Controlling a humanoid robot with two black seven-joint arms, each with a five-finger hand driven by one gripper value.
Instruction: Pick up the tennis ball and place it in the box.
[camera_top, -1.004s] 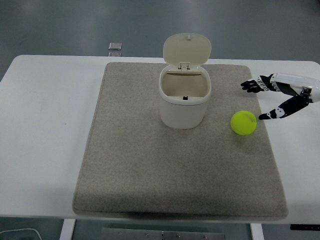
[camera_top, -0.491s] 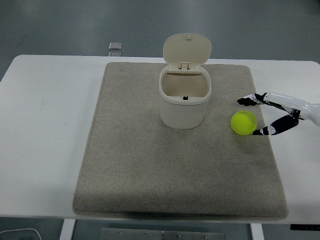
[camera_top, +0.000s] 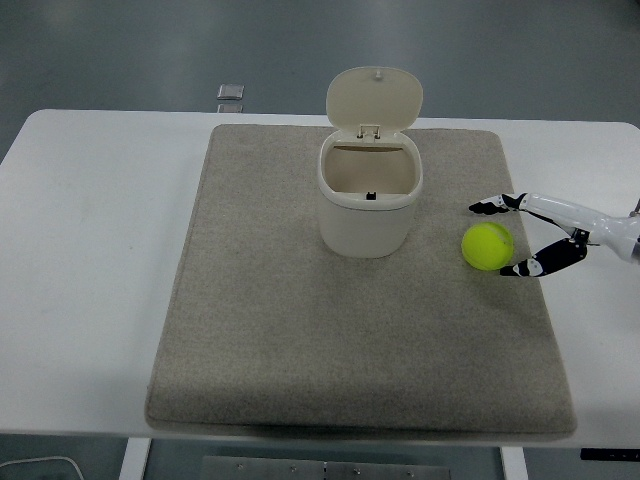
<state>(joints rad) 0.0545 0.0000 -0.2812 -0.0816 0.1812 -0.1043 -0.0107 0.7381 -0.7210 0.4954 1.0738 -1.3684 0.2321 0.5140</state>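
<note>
A yellow-green tennis ball (camera_top: 487, 246) lies on the grey mat (camera_top: 300, 330), right of the cream box (camera_top: 369, 204), whose hinged lid (camera_top: 373, 99) stands open. My right hand (camera_top: 497, 240) reaches in from the right edge at mat level, its fingers spread around the ball: the upper fingers (camera_top: 492, 207) sit just above it and the thumb (camera_top: 522, 268) lies at its lower right. The fingers bracket the ball without closing on it. The left arm is out of view.
The mat covers most of the white table (camera_top: 90, 250). A small grey square object (camera_top: 231, 93) lies at the table's far edge, behind the mat. The box stands at the mat's back centre.
My right hand has come down and leftward from above and to the right of the ball, and its spread fingers now bracket the ball. The ball and box have stayed put.
</note>
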